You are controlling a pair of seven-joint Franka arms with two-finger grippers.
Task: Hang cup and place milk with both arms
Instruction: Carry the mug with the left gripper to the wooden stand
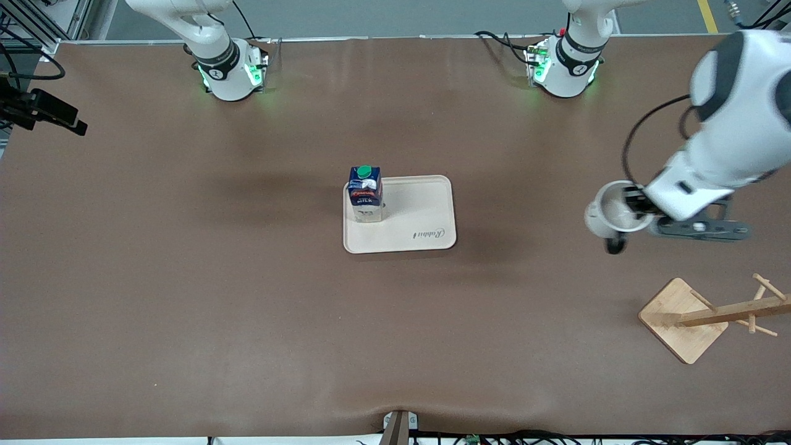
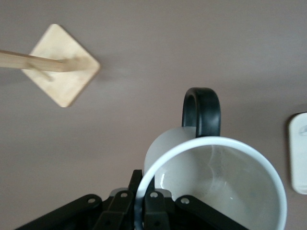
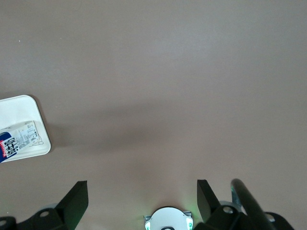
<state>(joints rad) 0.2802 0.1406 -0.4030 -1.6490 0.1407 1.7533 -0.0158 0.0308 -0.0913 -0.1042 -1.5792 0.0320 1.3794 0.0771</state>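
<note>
1. I'm seeing the left gripper (image 1: 636, 210) clamping the cup (image 1: 609, 216) by its rim, up over bare table (image 1: 185, 296) at the left arm's end.
2. The wooden rack (image 1: 698, 318) is standing nearer the front camera, apart from the cup, probably untouched.
3. The milk (image 1: 364, 194) is standing upright in a corner of the tray (image 1: 426, 216).
4. The right gripper (image 3: 139, 203) is waiting with fingers spread over open table.

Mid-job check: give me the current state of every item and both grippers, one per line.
cup: held off the table, opening facing up, black handle pointing sideways.
left gripper: shut on the cup's rim.
milk: upright, capped, standing on the tray.
tray: flat on the table, holding only the milk.
wooden rack: standing, pegs bare.
right gripper: open, empty, waiting above the table.
</note>
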